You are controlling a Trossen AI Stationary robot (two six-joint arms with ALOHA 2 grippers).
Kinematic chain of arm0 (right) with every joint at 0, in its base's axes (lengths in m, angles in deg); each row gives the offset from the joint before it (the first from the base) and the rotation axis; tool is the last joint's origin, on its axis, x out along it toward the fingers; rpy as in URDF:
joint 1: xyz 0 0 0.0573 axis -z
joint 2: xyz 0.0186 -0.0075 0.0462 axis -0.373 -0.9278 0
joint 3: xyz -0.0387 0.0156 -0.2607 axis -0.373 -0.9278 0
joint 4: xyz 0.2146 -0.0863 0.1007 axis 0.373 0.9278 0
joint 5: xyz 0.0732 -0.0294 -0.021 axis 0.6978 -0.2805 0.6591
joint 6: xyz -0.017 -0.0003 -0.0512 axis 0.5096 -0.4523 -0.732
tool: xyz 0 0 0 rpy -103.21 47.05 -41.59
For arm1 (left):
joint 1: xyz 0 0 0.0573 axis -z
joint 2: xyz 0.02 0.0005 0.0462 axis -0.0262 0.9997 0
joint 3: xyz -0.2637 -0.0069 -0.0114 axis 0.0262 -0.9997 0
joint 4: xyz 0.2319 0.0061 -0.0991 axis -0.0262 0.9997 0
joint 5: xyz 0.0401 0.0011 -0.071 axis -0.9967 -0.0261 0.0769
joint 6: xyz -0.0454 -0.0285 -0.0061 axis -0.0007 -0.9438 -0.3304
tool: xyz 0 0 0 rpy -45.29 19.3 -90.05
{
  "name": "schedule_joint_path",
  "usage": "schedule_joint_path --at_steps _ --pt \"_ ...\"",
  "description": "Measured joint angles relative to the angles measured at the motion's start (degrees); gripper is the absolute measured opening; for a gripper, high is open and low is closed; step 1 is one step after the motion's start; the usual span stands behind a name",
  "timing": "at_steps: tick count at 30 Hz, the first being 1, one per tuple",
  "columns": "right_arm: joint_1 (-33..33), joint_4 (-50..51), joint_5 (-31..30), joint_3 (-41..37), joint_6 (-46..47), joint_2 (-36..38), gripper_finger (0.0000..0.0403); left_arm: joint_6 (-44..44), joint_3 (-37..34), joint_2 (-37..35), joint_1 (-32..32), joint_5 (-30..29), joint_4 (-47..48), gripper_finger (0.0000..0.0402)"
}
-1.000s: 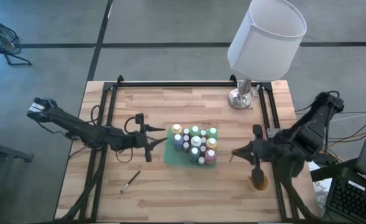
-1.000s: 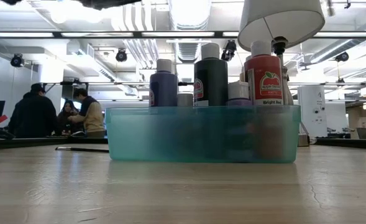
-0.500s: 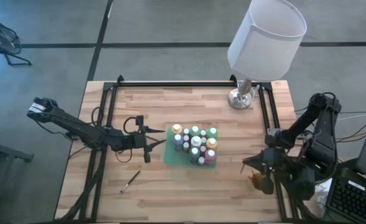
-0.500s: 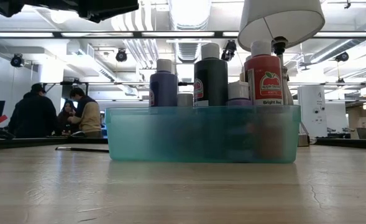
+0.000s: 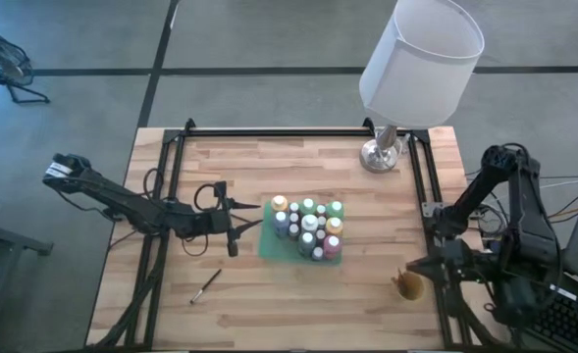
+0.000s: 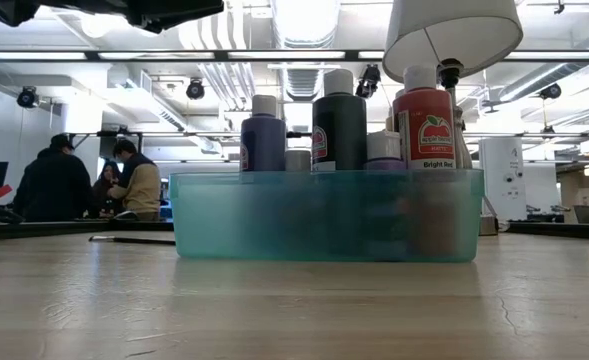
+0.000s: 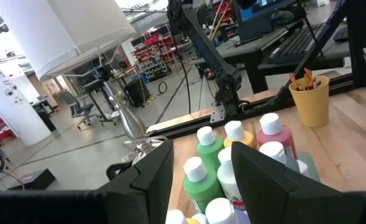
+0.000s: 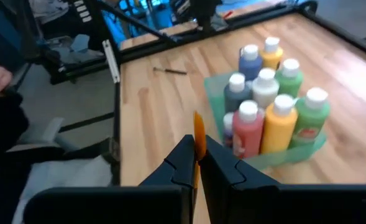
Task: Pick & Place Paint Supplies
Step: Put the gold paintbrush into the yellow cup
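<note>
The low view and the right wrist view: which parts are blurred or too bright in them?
Low view: the teal bin is frosted, so bottle bodies behind it smear, and the ceiling light is blown out. Right wrist view: the bottles look soft with motion blur, and the orange strip at the right tool is indistinct.

The wooden table (image 5: 269, 304) carries a green bin (image 6: 324, 215), lamp (image 5: 380, 155), tan cup (image 5: 407, 285) and brush (image 5: 205, 285).

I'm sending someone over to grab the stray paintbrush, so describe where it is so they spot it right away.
Start at the wooden table and find the green tray packed with paint bottles near its middle. The paintbrush lies flat on bare wood off the tray's corner, on the left arm's side, toward the edge away from the lamp. It is the only thin dark stick there.
</note>
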Motion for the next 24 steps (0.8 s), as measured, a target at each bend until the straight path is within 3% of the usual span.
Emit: schedule_joint_path --at_steps 10,15,19,24 --pt "-6.12 2.18 0.28 -0.07 4.88 -3.49 0.0011 0.1 -0.01 0.02 -0.09 -0.01 -0.48 0.0167" --pt "-6.63 17.45 3.14 -0.53 21.39 -6.91 0.0011 0.08 0.05 0.02 -0.26 -0.03 -0.51 0.0167" --pt "-7.43 13.27 1.81 -3.2 21.23 -7.01 0.0011 0.08 0.05 0.02 -0.26 -0.02 -0.53 0.0167" --pt "-8.3 16.04 1.59 -6.53 26.66 -7.49 0.0011 -0.08 -0.04 0.04 -0.33 -0.03 -0.92 0.0167"
